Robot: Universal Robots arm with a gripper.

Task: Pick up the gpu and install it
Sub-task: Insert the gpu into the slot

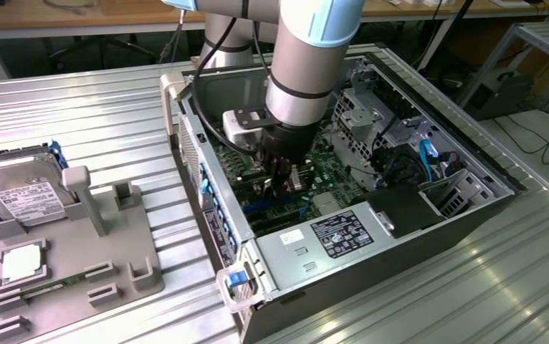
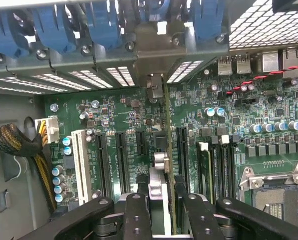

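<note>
Pinching the gpu [image 2: 167, 130] between pressed-in fingers [image 2: 137, 212], our tool [image 2: 166, 202] stands deep in the open computer case [image 1: 428, 265], with the card on edge above the motherboard [image 2: 114, 117]. Are we lined up? (first operator)

Nearly, we judge. The card's thin edge runs between the black expansion slots [image 2: 121, 160], and its metal end sits at the rear panel [image 2: 188, 70] under the blue latches [image 2: 64, 25]. We cannot tell whether its contacts have entered a slot, because the tool's own links hide that end. (second operator)

How do we seat it well? (first operator)

We hold the card upright and parallel to the slot, then press straight toward the board with even force and no twist. The capacitors [image 2: 213, 111] and memory slots [image 2: 216, 165] lie just beside it. The bracket must meet its gap in the rear panel, or the card may ride up. (second operator)

From outside, our arm [image 1: 299, 79] reaches down through the case's open side. The hard drive [image 1: 21, 193] lies well apart on its grey stand [image 1: 83, 251] on the counter [image 1: 83, 107]. (first operator)
</note>
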